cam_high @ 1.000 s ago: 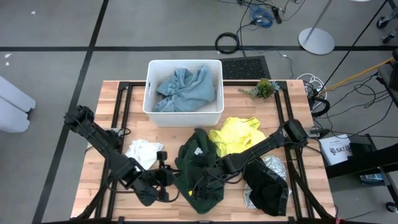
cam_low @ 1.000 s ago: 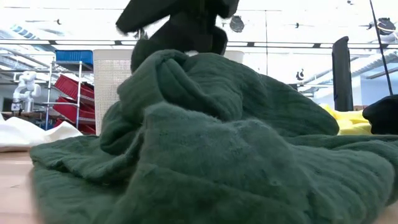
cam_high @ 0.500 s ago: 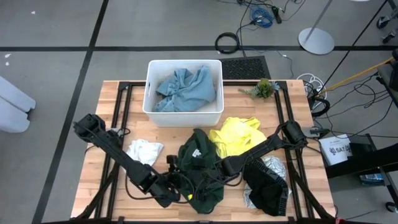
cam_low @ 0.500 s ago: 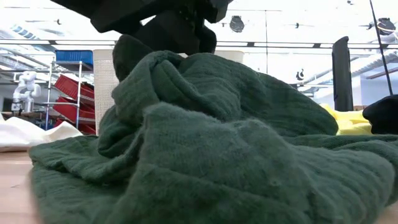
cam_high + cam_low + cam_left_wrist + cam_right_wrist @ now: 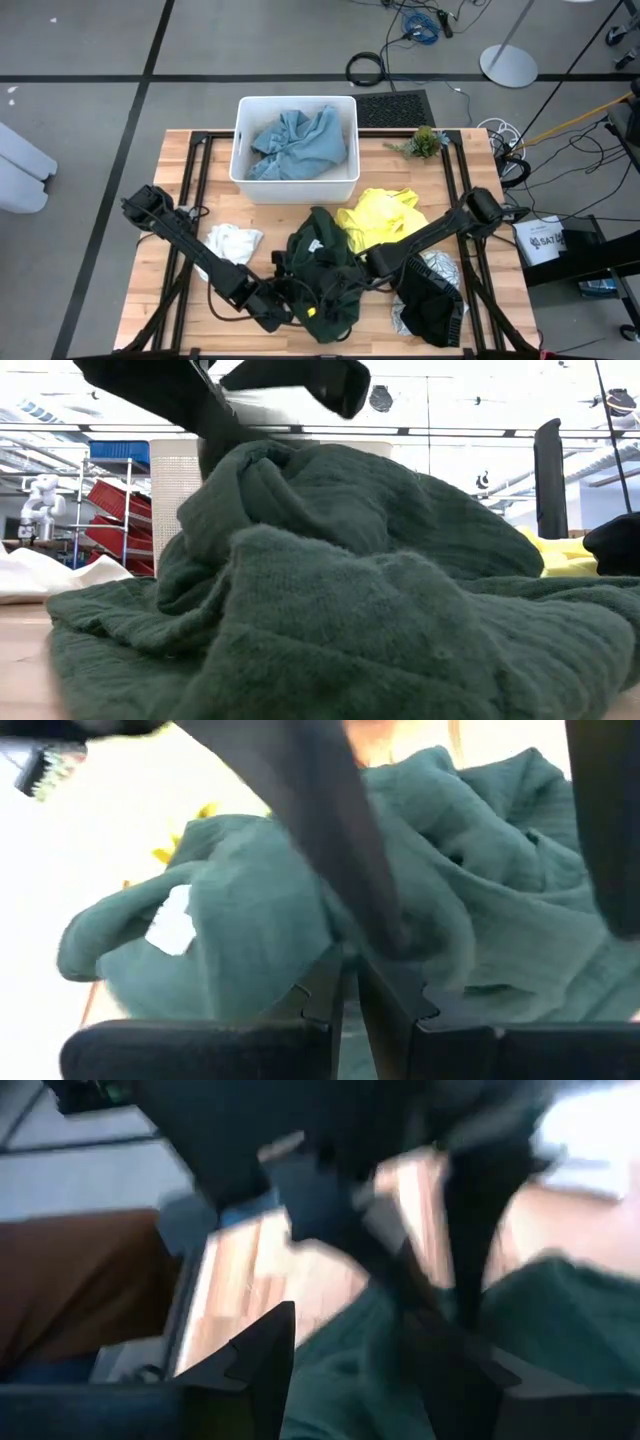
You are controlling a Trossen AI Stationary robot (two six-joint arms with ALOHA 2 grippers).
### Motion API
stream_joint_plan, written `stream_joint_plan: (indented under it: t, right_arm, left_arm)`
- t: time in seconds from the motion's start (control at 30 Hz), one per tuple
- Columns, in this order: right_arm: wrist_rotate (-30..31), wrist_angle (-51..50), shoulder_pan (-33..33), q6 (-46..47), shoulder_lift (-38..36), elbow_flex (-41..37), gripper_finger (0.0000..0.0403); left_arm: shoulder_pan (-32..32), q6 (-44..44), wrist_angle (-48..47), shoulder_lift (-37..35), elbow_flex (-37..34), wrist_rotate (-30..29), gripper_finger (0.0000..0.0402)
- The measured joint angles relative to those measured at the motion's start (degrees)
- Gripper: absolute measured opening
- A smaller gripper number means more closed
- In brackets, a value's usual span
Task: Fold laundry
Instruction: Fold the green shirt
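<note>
A dark green garment [image 5: 320,275] lies crumpled at the table's near middle, its raised fold [image 5: 270,470] standing up. My left gripper [image 5: 288,302] is shut at the garment's left near side; its fingers [image 5: 325,995] end at the cloth. My right gripper [image 5: 345,285] is open over the garment, its fingers [image 5: 265,1360] apart with green cloth between them. A yellow garment [image 5: 380,220], a black one [image 5: 430,305] and a white cloth [image 5: 230,243] lie around it. My left gripper slants down from the table's left, and its shut fingertips [image 5: 345,960] meet the dark green garment's raised fold [image 5: 250,910]. Whether any cloth is caught between them, I cannot tell. The garment lies on the table. My right gripper points down from the table's right onto the garment's raised middle [image 5: 300,460]. One open finger [image 5: 385,910] ends in the cloth. It grips nothing that I can see.
A white tub [image 5: 296,188] at the far middle holds a light blue garment [image 5: 295,145]. A grey-white patterned cloth [image 5: 440,265] lies under the black one. A small green plant [image 5: 425,140] sits at the far right. Bare wood shows at the near left [image 5: 160,320].
My left gripper has come down to the dark green garment. My right arm has shifted slightly. The garment's raised fold has kept about the same shape.
</note>
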Motion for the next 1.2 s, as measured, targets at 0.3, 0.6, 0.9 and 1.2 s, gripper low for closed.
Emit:
stream_joint_plan:
  t: [0.3, 0.6, 0.9, 1.2]
  right_arm:
    - [-0.13, -14.09, 0.23, 4.82, -3.77, 0.07, 0.0178]
    - [-0.17, -22.62, 0.26, 9.01, -4.11, 0.03, 0.0178]
    - [-0.22, -22.15, 0.26, 8.9, -4.11, 0.03, 0.0178]
    - [-0.22, -22.16, 0.26, 8.84, -4.11, 0.03, 0.0178]
  left_arm:
    - [0.1, 0.51, -0.15, 0.03, 0.0, 3.26, 0.0043]
    - [0.44, 6.56, -0.17, 0.02, 0.0, 7.94, 0.0043]
    - [1.3, 6.36, 0.97, 0.01, 0.0, 6.69, 0.0043]
    - [1.3, 6.27, 2.86, -0.01, 0.0, 10.93, 0.005]
